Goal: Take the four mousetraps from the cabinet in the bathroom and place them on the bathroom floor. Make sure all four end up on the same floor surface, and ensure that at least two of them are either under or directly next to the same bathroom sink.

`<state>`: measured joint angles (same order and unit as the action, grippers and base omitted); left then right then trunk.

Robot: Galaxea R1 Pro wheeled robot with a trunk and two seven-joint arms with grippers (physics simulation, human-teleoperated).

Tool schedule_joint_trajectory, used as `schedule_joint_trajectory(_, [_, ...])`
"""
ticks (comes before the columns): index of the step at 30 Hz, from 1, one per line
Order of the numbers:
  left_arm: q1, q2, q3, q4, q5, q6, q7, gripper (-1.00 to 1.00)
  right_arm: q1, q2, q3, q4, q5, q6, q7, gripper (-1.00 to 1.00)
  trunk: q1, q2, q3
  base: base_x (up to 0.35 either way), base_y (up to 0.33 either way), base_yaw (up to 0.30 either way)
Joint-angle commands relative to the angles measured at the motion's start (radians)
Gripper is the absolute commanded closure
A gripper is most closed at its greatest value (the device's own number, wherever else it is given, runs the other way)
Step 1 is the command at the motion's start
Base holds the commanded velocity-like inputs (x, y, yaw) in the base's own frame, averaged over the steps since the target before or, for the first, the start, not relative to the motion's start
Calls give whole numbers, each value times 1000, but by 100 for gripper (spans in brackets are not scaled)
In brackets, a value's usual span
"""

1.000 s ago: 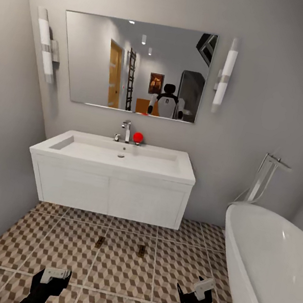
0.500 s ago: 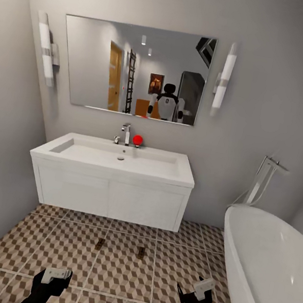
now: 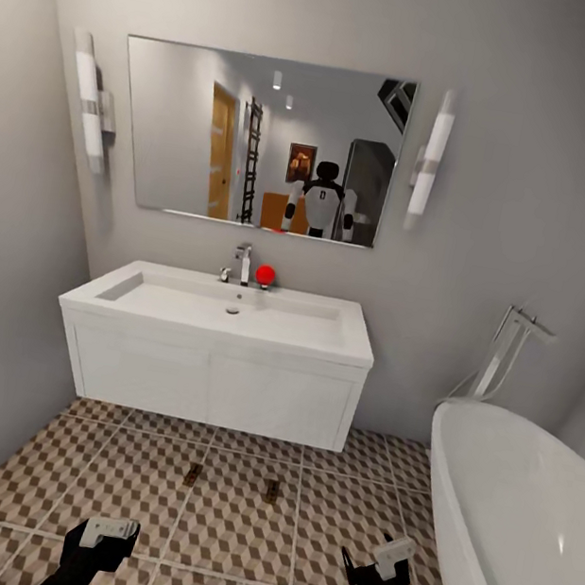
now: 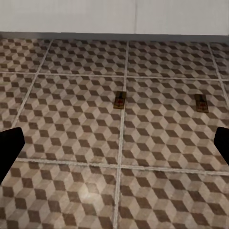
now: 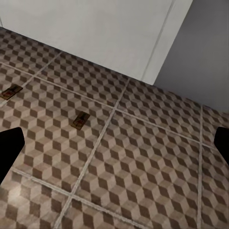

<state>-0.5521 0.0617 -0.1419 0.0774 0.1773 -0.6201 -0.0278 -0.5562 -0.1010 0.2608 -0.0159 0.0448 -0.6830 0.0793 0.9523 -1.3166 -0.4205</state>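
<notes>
Head view takes in the bathroom floor (image 3: 106, 480), cube-patterned, running under the white sink (image 3: 221, 318). Two mousetraps (image 3: 191, 475) (image 3: 271, 490) lie flat on it, side by side, just in front of the vanity. Judging by that, half the job is done; two remain to fetch. Left gripper (image 3: 109, 530) and right gripper (image 3: 388, 555) hang spread and empty.

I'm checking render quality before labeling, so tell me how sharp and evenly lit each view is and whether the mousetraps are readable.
Head view: soft, even light, the mousetraps tiny and blurred. Left wrist view: grainy, one pale glare patch on the bathroom floor, traps readable. Right wrist view: similar grain, faint sheen.
</notes>
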Motion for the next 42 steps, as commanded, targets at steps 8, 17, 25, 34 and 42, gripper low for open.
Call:
schedule_joint_trajectory(8, [-2, 0, -8, 4, 10, -6, -3, -100, -1, 0, -6, 1, 4, -3, 5, -100, -31, 56, 24, 0, 0, 0])
schedule_joint_trajectory(17, [-2, 0, -8, 4, 10, -6, -3, -100, -1, 0, -6, 1, 4, -3, 5, -100, -65, 119, 52, 0, 0, 0])
schedule_joint_trajectory(25, [-2, 0, -8, 4, 10, -6, -3, -100, -1, 0, -6, 1, 4, -3, 5, -100, -96, 175, 77, 0, 0, 0])
schedule_joint_trajectory(34, [-2, 0, -8, 4, 10, -6, -3, -100, -1, 0, -6, 1, 4, -3, 4, -100, -130, 238, 106, 0, 0, 0])
schedule_joint_trajectory(42, [-2, 0, -8, 4, 10, -6, -3, -100, -1, 0, -6, 1, 4, -3, 4, -100, -161, 294, 131, 0, 0, 0])
